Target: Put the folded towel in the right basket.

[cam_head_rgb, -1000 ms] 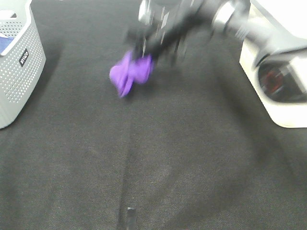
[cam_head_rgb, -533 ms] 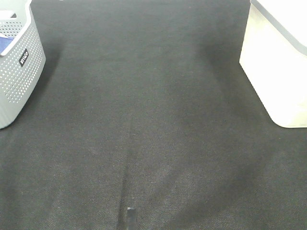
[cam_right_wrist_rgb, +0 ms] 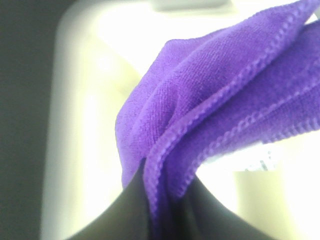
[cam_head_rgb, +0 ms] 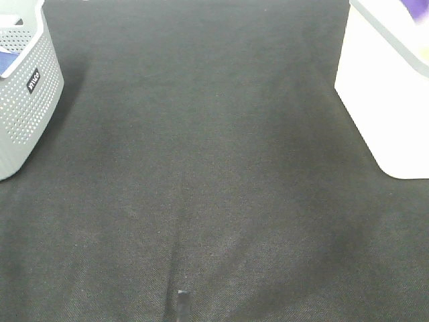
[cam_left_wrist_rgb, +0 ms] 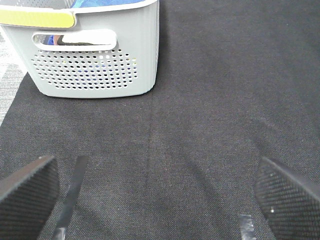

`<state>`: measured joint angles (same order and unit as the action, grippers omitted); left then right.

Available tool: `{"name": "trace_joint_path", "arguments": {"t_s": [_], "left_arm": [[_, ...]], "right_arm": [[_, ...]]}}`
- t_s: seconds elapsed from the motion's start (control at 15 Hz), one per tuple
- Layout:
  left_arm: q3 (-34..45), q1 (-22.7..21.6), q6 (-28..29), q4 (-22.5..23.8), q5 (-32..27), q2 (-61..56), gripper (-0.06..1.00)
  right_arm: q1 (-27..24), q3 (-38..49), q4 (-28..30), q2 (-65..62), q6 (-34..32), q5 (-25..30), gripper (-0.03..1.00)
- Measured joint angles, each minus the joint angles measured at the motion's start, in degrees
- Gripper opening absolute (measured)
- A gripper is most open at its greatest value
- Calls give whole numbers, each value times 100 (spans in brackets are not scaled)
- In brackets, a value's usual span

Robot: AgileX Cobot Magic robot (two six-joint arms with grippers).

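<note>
Pinching purple hemmed towel [cam_right_wrist_rgb: 215, 100] w/ R tool [cam_right_wrist_rgb: 162, 215] over smooth white basket [cam_right_wrist_rgb: 85, 125] | L tool [cam_left_wrist_rgb: 155, 195] spread over black weave [cam_left_wrist_rgb: 210, 100]

towel [cam_head_rgb: 422, 7], r. basket [cam_head_rgb: 382, 100] cropped (frame edge)

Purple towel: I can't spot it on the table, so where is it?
The purple towel is pinched in the right gripper above the white right basket, at the top right corner of the exterior high view.

towel [cam_right_wrist_rgb: 200, 100]: fleecy purple cloth, stitched hem; right basket [cam_head_rgb: 383, 107]: smooth white plastic; table cover [cam_head_rgb: 214, 201]: matt black weave.
</note>
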<state>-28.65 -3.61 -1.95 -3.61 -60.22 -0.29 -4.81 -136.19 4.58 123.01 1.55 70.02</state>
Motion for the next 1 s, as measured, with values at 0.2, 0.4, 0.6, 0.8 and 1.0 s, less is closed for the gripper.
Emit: {"name": "trace_joint_path", "arguments": {"t_s": [0.2, 0.4, 0.6, 0.8, 1.0], "left_arm": [[0, 0, 0, 0, 0, 0, 99], [0, 0, 0, 6, 0, 0, 99], [0, 0, 0, 11, 0, 0, 99], [0, 0, 0, 17, 0, 0, 99], [0, 0, 0, 17, 0, 0, 99]], "right_arm": [[-63, 258, 476, 309, -155, 23, 9], [-63, 269, 470, 493, -327, 17, 20], [-63, 269, 481, 493, -355, 17, 82], [-63, 269, 476, 493, -372, 17, 95], [-57, 286, 258, 338, -395, 17, 97]]}}
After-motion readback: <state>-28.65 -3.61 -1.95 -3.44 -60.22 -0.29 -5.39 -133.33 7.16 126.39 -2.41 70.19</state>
